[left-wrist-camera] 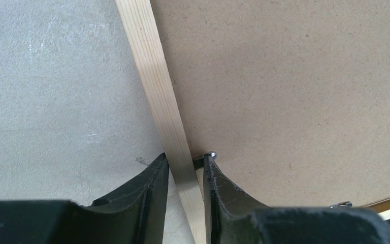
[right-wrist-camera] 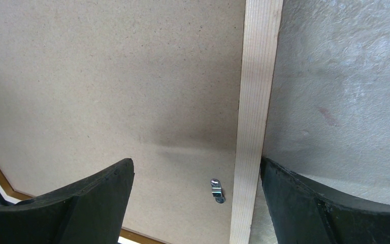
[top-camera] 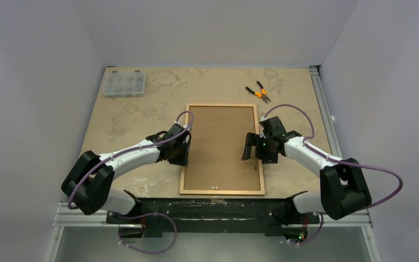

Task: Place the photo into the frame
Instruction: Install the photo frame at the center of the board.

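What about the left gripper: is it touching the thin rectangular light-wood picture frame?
Touching. The left wrist view shows the left gripper with its fingers closed on the frame rail, one on each side, no gap visible against the wood.

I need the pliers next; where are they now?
In the top view, the pliers lie toward the far right of the table, just beyond the frame's far right corner.
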